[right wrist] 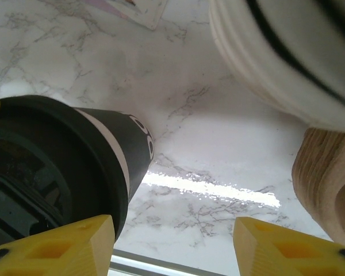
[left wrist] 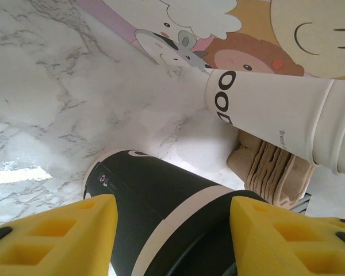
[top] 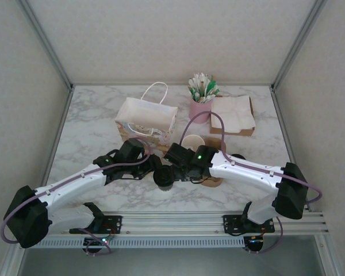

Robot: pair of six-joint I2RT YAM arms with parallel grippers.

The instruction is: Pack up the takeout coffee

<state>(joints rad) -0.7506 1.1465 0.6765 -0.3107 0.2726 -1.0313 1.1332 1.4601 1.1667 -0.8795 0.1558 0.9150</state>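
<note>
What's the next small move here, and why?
Probably bring the right end effector in over the black cup. The cup sits between the left end effector's fingers; the right one stands open, bare marble in its gap, the cup beside one finger. That should set up the lift to the open paper bag just behind.

Stack of cream cups (left wrist: 276, 109): big black letters "OOD" near the base of the outermost cup, the word cut off by the curve. Small black print beside them starts with "B", the rest too small to read. Black cup (left wrist: 161, 201): white lettering near its base, 2 round characters like "OO" in the right wrist view, otherwise turned away.
</note>
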